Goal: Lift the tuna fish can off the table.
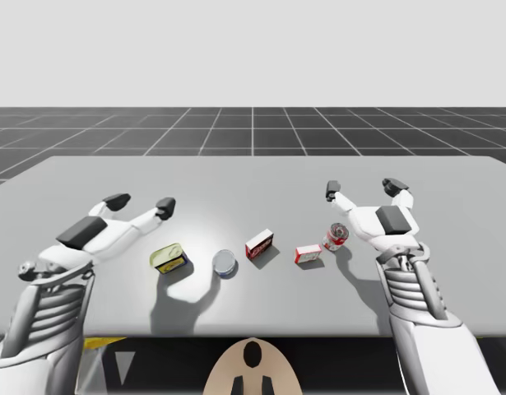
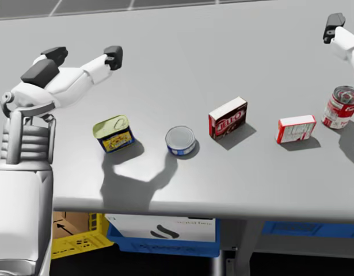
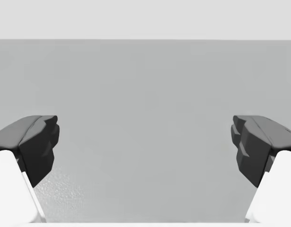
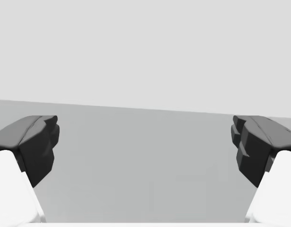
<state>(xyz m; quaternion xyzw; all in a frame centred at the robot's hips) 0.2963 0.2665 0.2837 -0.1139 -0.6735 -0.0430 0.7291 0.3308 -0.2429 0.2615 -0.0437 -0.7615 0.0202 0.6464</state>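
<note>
The tuna can (image 1: 225, 263) (image 2: 181, 141) is a low round can with a silver lid and blue side, upright near the table's front edge. My left gripper (image 1: 141, 203) (image 2: 84, 56) hovers open behind and to the left of it, well apart, with bare table between its fingers (image 3: 39, 142). My right gripper (image 1: 362, 188) is open above the far right of the table, far from the can, and nothing lies between its fingers (image 4: 39, 142). One of its fingertips (image 2: 334, 26) shows at the head view's right edge.
A yellow-green rectangular tin (image 1: 169, 257) (image 2: 113, 133) lies left of the tuna can. To its right stand a dark red box (image 1: 259, 244) (image 2: 227, 118), a small red-and-white box (image 1: 308, 253) (image 2: 296, 129) and a red-and-white can (image 1: 336, 236) (image 2: 341, 107). Crates (image 2: 165, 238) sit under the table.
</note>
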